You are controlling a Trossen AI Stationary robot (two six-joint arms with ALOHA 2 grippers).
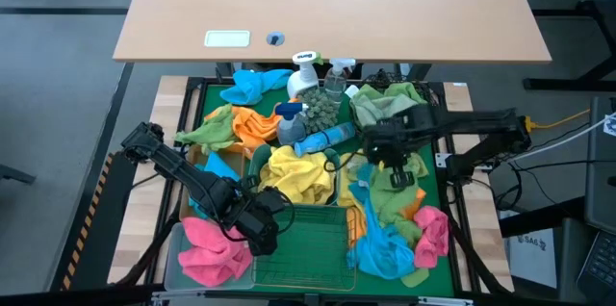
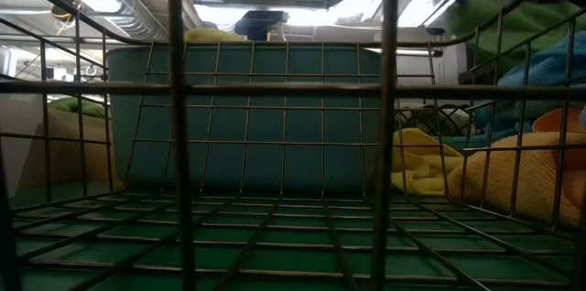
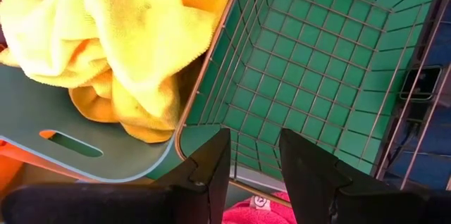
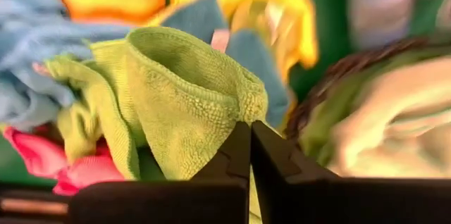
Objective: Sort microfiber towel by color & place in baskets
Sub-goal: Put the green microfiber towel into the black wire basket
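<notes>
- The right claw (image 4: pixel 250 155) is pinching a green towel (image 4: pixel 184 97) beside the round black wire-mesh basket (image 1: pixel 385 104).
- The left claw (image 3: pixel 254 171) is hanging parted, empty, above the copper-brown wire basket (image 3: pixel 310 62).
- Spray bottles (image 1: pixel 318 80) are crowding the surface's far edge.

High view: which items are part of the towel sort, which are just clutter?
Job:
green towel, pinched in right gripper fingers
yellow towels in teal tub
pink towel
copper-brown wire basket
left gripper, waiting

Clutter:
spray bottles
</notes>
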